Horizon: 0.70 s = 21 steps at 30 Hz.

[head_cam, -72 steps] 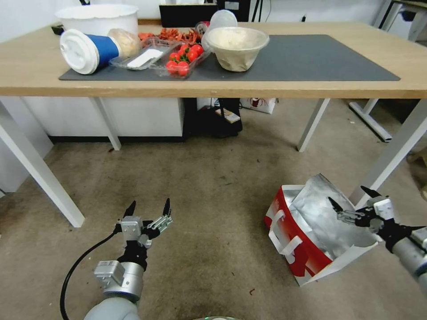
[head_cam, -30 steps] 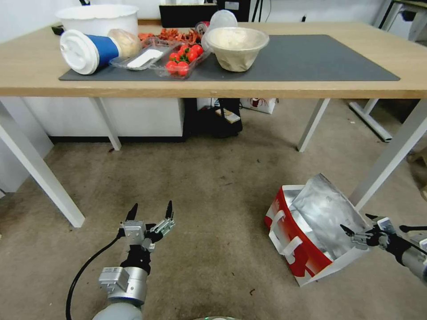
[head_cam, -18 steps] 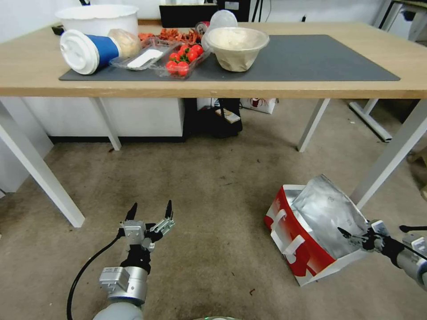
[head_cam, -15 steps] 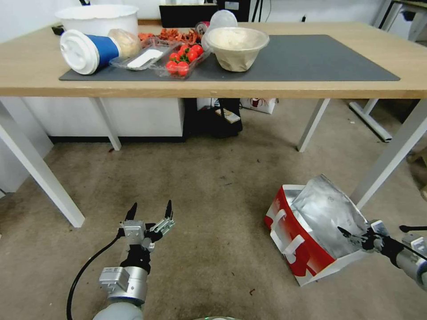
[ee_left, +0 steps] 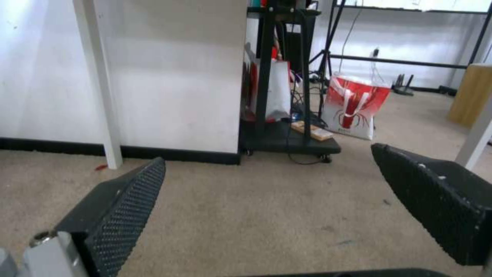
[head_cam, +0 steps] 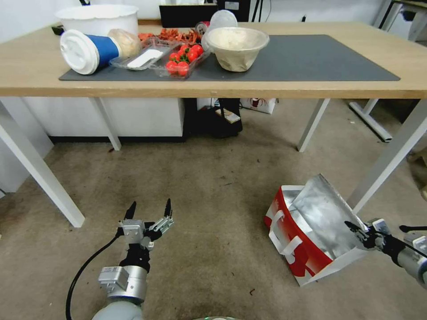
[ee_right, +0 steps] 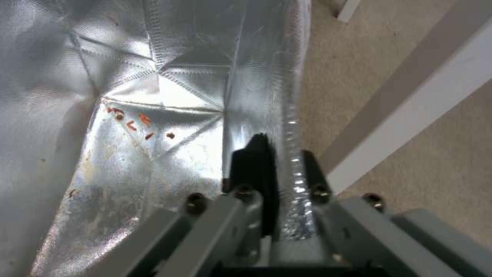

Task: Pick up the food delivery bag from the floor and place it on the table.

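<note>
The food delivery bag (head_cam: 291, 235) stands tilted on the floor (head_cam: 213, 186) at my right, its red side with white handles facing me and its silver foil lining (head_cam: 320, 209) sticking up. My right gripper (head_cam: 357, 230) is at the bag's right rim, shut on the edge of the foil lining (ee_right: 153, 77), with one dark finger (ee_right: 253, 157) inside the bag and one outside. My left gripper (head_cam: 149, 210) hovers low over the carpet at the left, open and holding nothing (ee_left: 266, 165). The table (head_cam: 311, 91) stretches across the back with its dark grey mat (head_cam: 311, 58).
A white table leg (head_cam: 387, 160) stands right behind the bag. On the table's left half lie a blue cup (head_cam: 86, 50), a tomato tray (head_cam: 182, 58), a bowl (head_cam: 235, 46) and a white tub (head_cam: 98, 18). Under the table are a black cart (head_cam: 218, 118) and another red-and-white bag (ee_left: 353, 107).
My right gripper came down from above the bag to its right rim and shut on the foil edge. The left arm kept still and stays open.
</note>
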Motion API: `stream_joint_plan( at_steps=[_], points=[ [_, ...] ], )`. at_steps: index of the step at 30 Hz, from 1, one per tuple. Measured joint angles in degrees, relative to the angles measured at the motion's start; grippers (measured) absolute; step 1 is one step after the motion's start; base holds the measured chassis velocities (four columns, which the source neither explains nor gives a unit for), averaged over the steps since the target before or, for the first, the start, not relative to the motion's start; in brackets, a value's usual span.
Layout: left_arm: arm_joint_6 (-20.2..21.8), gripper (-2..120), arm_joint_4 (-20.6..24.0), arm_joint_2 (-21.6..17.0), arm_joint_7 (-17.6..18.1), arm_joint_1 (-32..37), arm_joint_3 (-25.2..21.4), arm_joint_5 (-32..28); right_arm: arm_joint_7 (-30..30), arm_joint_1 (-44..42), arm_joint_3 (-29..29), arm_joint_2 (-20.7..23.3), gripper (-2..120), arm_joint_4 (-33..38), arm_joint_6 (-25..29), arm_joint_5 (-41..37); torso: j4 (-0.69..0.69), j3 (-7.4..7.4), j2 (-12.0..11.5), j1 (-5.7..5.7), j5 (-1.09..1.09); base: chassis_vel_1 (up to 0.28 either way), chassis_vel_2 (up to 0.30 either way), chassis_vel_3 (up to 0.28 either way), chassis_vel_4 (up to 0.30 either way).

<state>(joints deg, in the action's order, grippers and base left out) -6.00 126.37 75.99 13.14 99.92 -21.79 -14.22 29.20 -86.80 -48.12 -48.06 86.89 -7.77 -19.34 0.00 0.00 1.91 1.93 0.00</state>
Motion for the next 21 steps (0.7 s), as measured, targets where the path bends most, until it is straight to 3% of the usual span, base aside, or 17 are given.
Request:
stream_joint_plan(
  at_steps=[12,15,21],
  points=[
    [0.17,100,0.06,-0.36,0.03,-0.43,-0.37,-0.45,3.48,-1.69,-0.62,1.30,0,2.57,1.65,-4.37,-0.01,0.00,0.00,-0.01,0.01,0.000,0.000,0.000,0.000],
    [0.30,100,0.10,-0.36,0.09,-0.57,-0.49,-0.54,6.69,-2.83,-1.56,2.96,0,5.49,2.65,-7.70,0.00,0.00,0.00,0.00,0.00,0.000,0.000,0.000,0.000],
    [0.47,100,0.19,-0.19,0.21,-0.78,-0.56,-0.56,7.64,-3.84,-2.09,5.88,0,10.92,1.56,-13.15,0.00,0.00,0.00,0.00,0.00,0.000,0.000,0.000,0.000]
  ],
)
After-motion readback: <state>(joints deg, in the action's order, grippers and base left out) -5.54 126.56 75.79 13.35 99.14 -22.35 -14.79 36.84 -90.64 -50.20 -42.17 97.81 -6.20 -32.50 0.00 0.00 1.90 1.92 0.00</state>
